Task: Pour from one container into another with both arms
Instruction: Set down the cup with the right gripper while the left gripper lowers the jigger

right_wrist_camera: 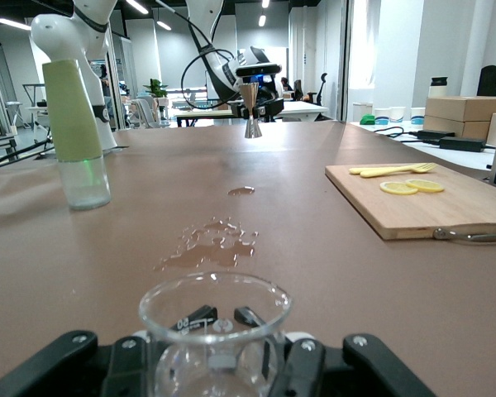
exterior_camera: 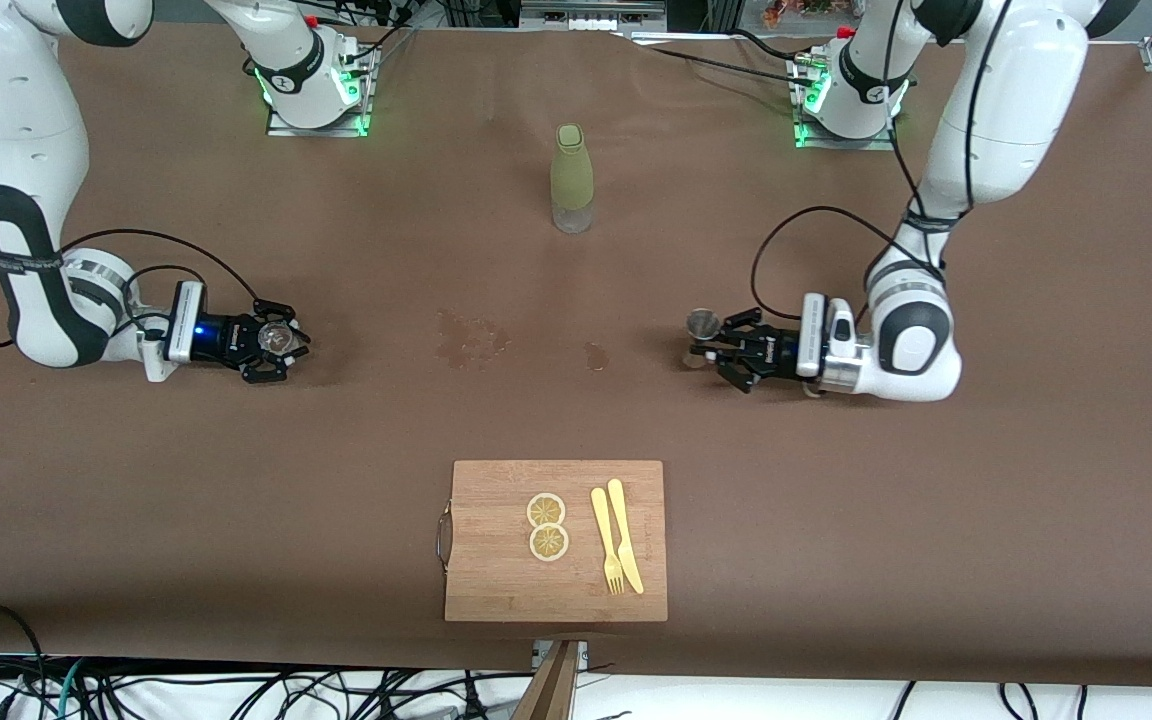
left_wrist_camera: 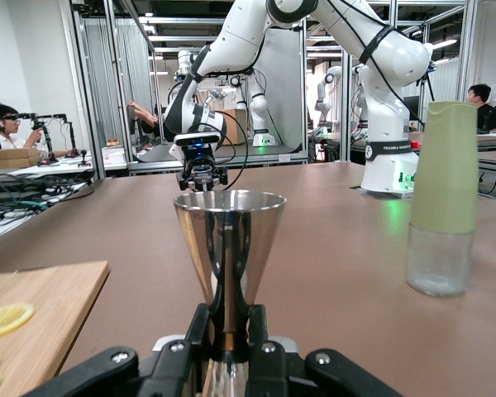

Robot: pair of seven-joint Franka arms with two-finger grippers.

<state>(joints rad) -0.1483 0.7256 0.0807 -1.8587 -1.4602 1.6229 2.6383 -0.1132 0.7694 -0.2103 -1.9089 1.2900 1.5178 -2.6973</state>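
Observation:
My left gripper [exterior_camera: 712, 346] reaches low over the table at the left arm's end, shut on the narrow waist of a steel double-cone jigger [exterior_camera: 703, 324]. In the left wrist view the jigger [left_wrist_camera: 229, 240] stands upright between the fingers [left_wrist_camera: 197, 331]. My right gripper [exterior_camera: 281, 342] is low at the right arm's end, shut on a small clear glass beaker [exterior_camera: 276, 338]. The right wrist view shows the beaker [right_wrist_camera: 215, 310] upright, its rim open, with printed markings on the wall. The jigger does not rest on the table; I cannot tell whether the beaker rests on it.
A bottle with a pale green sleeve [exterior_camera: 572, 180] stands mid-table toward the bases. Wet patches [exterior_camera: 471, 338] lie between the grippers. A wooden cutting board [exterior_camera: 496, 500] nearest the front camera carries two lemon slices [exterior_camera: 546, 525] and a yellow fork and knife [exterior_camera: 616, 540].

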